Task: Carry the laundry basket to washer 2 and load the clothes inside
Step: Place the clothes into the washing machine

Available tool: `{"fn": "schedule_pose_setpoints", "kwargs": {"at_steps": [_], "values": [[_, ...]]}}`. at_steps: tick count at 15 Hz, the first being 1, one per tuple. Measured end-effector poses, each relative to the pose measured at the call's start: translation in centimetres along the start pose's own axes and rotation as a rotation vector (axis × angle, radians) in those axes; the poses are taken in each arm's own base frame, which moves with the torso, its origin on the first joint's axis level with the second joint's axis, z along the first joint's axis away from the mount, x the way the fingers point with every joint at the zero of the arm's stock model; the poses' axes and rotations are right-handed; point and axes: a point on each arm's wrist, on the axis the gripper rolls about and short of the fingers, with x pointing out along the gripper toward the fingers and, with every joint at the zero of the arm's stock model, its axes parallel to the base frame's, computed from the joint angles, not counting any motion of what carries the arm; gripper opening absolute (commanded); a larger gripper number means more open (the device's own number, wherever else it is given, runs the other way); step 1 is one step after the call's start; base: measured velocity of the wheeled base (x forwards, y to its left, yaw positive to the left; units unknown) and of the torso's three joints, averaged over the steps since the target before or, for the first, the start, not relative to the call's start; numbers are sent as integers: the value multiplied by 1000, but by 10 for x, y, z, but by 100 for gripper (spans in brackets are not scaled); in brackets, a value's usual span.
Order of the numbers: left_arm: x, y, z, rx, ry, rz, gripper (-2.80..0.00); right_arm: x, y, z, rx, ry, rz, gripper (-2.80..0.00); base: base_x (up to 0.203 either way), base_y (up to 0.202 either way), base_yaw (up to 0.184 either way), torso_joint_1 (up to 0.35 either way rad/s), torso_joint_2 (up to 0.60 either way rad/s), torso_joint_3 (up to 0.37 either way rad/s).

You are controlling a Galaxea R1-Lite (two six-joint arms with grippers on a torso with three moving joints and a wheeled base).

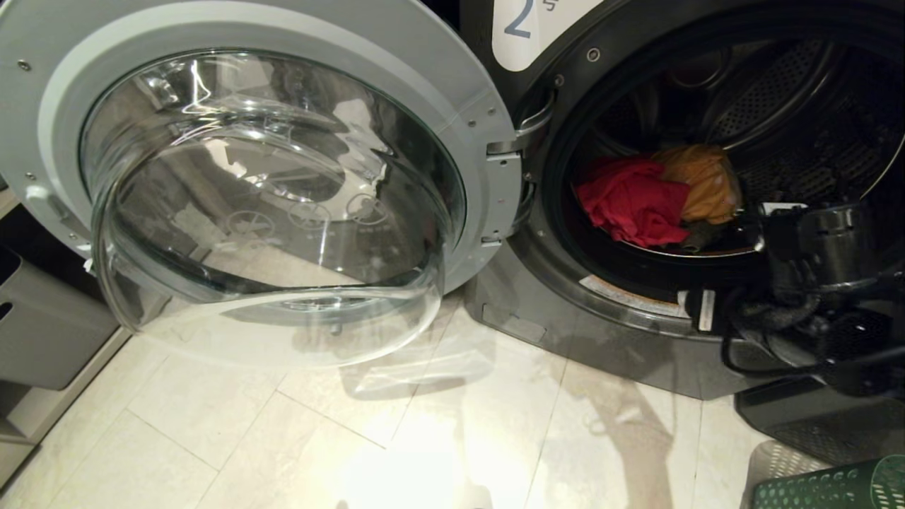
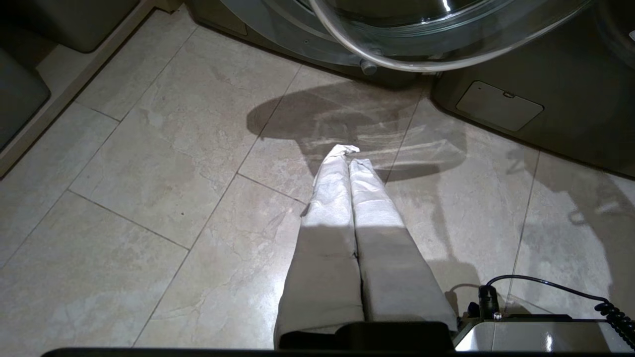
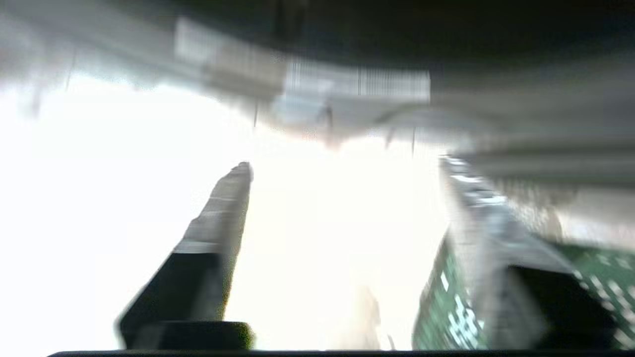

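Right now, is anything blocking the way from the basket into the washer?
Nothing visible blocks it. Washer 2 has its door swung wide to the left, the laundry basket sits below the opening, and red and yellow clothes already lie in the drum.

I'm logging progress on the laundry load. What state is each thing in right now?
washer 2: open
washer door: swung wide to the left
red garment: inside the drum
orange-yellow garment: in the drum, beside the red one
left gripper: shut, empty, over the floor
right gripper: fingers apart, empty
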Motion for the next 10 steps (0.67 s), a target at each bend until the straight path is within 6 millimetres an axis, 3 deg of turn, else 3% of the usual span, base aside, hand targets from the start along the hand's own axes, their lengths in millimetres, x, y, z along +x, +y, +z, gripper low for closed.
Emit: {"fn": "schedule_pose_setpoints", "kwargs": {"at_steps": [4,6,10], "values": [[0,0,0,0,0,0,-280,-57,-45,-22,-93,139,118,-280,0,0,0,0,0,0],[0,0,0,0,0,-1,-280,-86,-77,-37,-160,203,131,-280,0,0,0,0,0,0],[0,0,0,0,0,0,-280,-130,-133,-84,-169,214,43,-280,0,0,0,0,0,0]]}}
